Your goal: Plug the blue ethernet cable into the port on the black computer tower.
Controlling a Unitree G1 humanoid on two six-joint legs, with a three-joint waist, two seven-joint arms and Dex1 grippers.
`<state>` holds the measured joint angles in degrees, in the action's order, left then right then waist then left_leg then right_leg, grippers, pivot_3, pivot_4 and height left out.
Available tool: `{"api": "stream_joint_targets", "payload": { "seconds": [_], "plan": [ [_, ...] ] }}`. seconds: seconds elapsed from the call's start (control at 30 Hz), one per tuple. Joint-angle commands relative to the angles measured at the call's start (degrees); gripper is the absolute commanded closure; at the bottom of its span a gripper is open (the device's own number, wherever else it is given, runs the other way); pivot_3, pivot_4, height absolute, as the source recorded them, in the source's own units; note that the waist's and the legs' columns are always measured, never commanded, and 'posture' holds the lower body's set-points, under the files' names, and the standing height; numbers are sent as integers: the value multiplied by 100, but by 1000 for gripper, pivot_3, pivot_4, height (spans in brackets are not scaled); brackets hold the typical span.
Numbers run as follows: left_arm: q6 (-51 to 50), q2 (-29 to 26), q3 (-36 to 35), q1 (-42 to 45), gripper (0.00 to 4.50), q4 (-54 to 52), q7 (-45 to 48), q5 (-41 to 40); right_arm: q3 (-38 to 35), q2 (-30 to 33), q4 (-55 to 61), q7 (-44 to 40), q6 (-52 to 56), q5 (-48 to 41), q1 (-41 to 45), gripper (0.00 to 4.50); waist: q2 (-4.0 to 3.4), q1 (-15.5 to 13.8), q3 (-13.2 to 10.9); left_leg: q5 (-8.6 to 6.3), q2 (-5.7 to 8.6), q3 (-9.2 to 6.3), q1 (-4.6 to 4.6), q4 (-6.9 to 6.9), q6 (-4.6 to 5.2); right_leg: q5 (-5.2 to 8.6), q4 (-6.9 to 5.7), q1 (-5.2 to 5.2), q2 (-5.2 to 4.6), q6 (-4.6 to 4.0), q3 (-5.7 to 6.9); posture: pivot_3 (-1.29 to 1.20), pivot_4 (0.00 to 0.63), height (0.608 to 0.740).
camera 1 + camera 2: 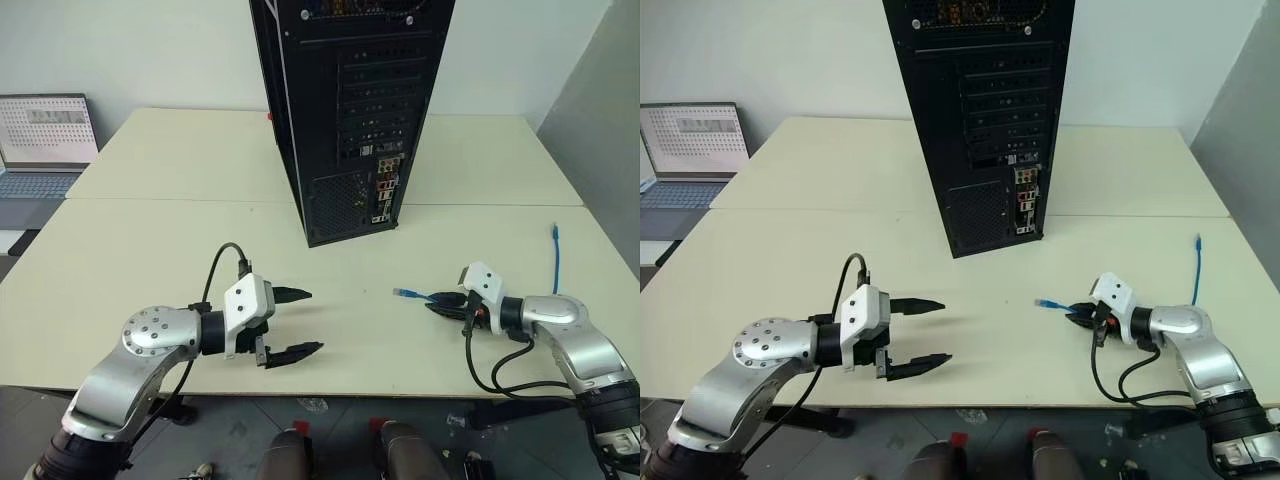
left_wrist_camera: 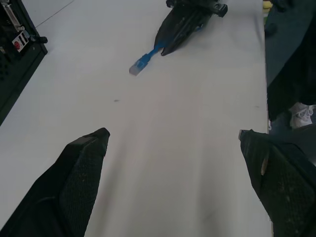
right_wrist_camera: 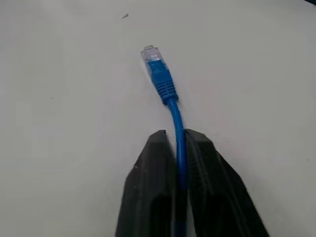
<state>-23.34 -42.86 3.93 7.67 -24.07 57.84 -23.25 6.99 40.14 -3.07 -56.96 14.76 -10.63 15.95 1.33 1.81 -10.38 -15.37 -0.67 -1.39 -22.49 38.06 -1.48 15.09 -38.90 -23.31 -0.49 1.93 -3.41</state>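
Nearest the head camera, the robot's left hand (image 1: pixel 297 322) hovers low over the pale cream surface (image 1: pixel 150 240) with its two black fingers spread wide and nothing between them — probably kept clear and ready to help steady the plug later. Over on the right, the right hand (image 1: pixel 438 307) has its fingers pressed together on the thin bright-blue ethernet cable (image 3: pixel 178 148), gripping the cord a short way behind its clear plastic plug (image 3: pixel 151 53). That plug juts out ahead of the fingertips, resting on or just above the surface and pointing roughly toward the left hand; holding the cord this close to the end should keep the plug stiff enough to aim. Behind the grip the cable passes out of sight under the arm, and its far end (image 1: pixel 555 232) lies near the surface's right edge. Standing upright farther back, the tall black metal computer tower (image 1: pixel 350 110) turns its rear connector panel toward the robot, the port (image 1: pixel 386 184) somewhere in the coloured cluster low on that face, well apart from the plug. A grey laptop (image 1: pixel 45 150) sits open at the far left.
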Motion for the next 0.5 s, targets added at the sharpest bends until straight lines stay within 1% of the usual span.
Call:
{"api": "stream_joint_targets", "payload": {
  "seconds": [0.03, 0.33, 0.5],
  "plan": [
    [-55, 127, 253, 349, 0, 97, -63, 127, 77, 48, 561, -105, 202, -27, 83, 4453, 0, 3, 0, 0, 0, 0, 0, 0, 0, 0, 0, 0, 0, 0, -1, 0, 150, 740],
    [-53, 529, 1005, 1296, 0, 922, -31, 664, 467, -70, 1761, -268, 748, -134, 412, 4453, 0, 0, 0, 0, 2, -3, -2, 2, 0, 0, -1, -2, 2, 0, 2, 0, 150, 740],
    [-25, 639, 1122, 1467, 0, 1133, -2, 787, 570, -147, 1988, -227, 938, -146, 506, 4453, 0, -2, 0, 0, 2, -7, -6, 2, 0, 0, -1, -3, 2, 0, 6, 0, 150, 740]
  ]
}}
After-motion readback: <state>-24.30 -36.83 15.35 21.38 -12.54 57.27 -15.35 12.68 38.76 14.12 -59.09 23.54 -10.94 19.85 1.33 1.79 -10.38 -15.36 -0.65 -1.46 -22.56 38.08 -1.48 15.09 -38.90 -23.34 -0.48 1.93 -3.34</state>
